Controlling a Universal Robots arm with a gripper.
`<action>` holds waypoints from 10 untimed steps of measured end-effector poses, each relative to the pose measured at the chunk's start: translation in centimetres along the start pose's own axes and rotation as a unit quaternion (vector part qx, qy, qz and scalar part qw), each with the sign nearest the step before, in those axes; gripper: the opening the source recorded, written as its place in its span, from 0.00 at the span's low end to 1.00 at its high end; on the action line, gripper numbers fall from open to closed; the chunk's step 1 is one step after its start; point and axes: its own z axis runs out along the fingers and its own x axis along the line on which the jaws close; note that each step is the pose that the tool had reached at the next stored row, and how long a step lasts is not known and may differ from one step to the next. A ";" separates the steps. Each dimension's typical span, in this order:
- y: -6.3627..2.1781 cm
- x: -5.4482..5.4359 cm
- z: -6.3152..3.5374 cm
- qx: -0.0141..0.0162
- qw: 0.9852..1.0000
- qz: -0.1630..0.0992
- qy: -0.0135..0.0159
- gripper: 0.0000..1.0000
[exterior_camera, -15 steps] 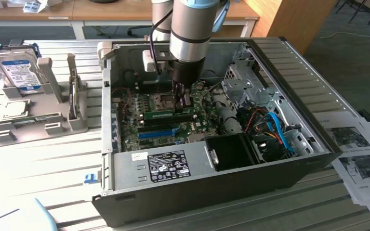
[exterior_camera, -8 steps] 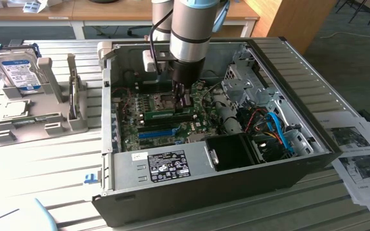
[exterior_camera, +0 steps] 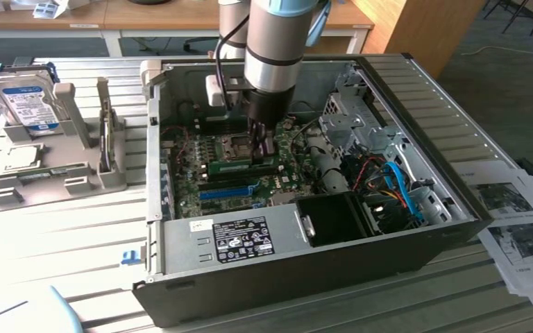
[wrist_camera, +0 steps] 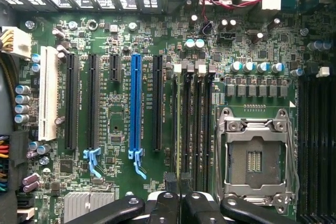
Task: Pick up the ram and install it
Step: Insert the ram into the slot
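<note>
I see the thin green ram strip [exterior_camera: 239, 166] standing on edge over the black memory slots [wrist_camera: 197, 129]. The gripper [exterior_camera: 264, 154] is pinched narrow on its top edge. Whether it is seated, I cannot tell. The silver processor socket frame [wrist_camera: 255, 156] sits just beside the slots, and the bright blue long slot [exterior_camera: 227, 192] lies on the other side. The open computer case's grey walls [exterior_camera: 433, 118] hem the arm in. The red and blue cables [exterior_camera: 398, 182] lie close together.
</note>
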 end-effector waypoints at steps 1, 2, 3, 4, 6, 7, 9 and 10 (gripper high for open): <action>0.00 0.0 0.08 0.000 1.000 0.000 0.000 0.11; 0.00 0.0 0.13 0.000 1.000 0.000 0.000 0.11; 0.00 0.0 0.14 0.000 1.000 0.000 0.000 0.11; 0.00 0.0 0.14 0.000 1.000 0.000 0.000 0.11; 0.00 0.0 0.15 0.000 1.000 0.000 0.000 0.11; 0.00 0.0 0.15 0.000 1.000 0.000 0.000 0.11; 0.00 0.0 0.16 0.000 1.000 0.000 0.000 0.11; 0.00 0.0 0.17 0.000 1.000 0.000 0.000 0.11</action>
